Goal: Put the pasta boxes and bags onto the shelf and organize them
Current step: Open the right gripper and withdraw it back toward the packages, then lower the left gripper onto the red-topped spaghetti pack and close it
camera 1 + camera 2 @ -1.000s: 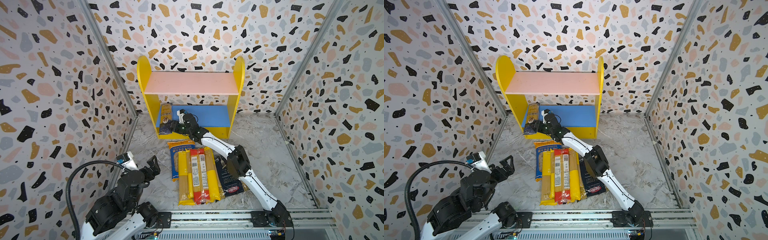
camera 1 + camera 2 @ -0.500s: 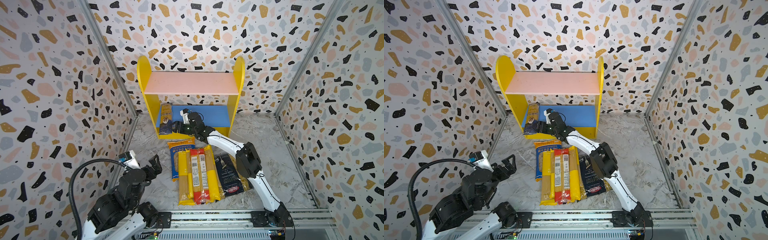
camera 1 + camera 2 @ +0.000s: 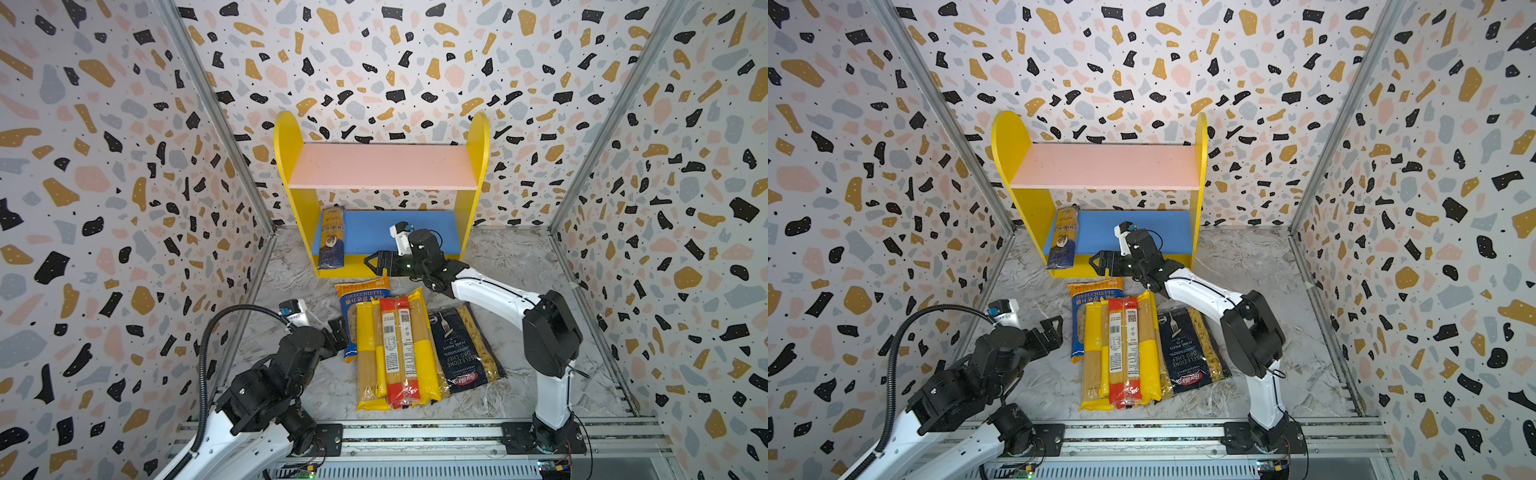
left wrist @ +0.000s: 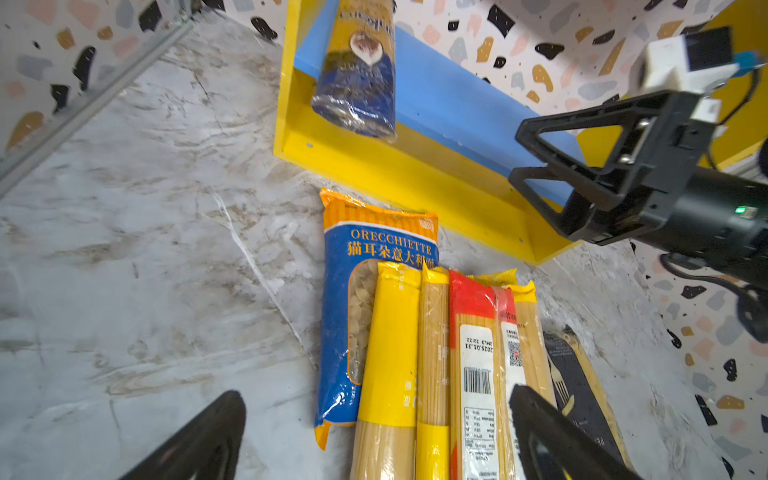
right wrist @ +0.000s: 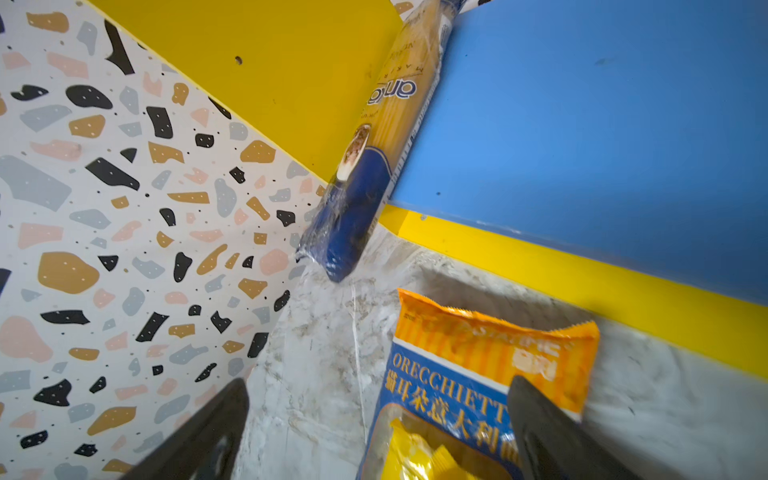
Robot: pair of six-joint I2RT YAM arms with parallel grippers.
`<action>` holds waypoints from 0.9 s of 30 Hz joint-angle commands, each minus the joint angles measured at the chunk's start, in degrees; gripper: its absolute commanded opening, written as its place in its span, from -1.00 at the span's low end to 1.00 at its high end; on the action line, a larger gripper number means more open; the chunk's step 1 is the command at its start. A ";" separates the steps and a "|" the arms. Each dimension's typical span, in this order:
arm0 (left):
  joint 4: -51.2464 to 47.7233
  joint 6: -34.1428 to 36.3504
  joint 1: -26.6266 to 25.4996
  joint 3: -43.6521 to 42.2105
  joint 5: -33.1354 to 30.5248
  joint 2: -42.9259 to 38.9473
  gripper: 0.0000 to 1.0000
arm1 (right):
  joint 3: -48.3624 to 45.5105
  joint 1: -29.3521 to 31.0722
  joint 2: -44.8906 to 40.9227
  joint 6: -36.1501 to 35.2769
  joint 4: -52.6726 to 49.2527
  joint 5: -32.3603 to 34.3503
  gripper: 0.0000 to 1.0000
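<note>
The right jaws are seen spread wide and empty, held just in front of the shelf [image 3: 478, 166], level with the yellow lip under the blue lower board [image 3: 436, 232]. Directly beneath them lies the orange far end of the Orecchiette bag [image 3: 360, 297]; in the right wrist view it is framed between the fingertips [image 5: 552, 436]. The bag's long axis, like that of every pack on the counter [image 3: 519, 270], is run from the front rail [image 3: 415, 432] toward the shelf, and the right jaws are pointed across it. The left jaws, likewise spread and empty, are held high just beside the bag's near left edge, so either arm is judged within reach, the right being nearer the shelf end. Partly over the bag's right side, yellow spaghetti packs [image 3: 365, 332] and a red spaghetti pack [image 3: 397, 353] are laid side by side, with the Barilla bag [image 3: 457, 357] tucked against them. One dark blue and gold spaghetti pack [image 3: 332, 237] is laid on the lower board against the left side panel [image 3: 286, 166], its near end overhanging the lip; nothing is seen on the pink upper board [image 3: 382, 166]
</note>
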 commanded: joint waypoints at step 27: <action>22.24 -11.88 -26.20 -6.18 5.04 29.84 1.00 | -38.26 -2.48 -51.82 -7.76 -23.10 17.80 0.98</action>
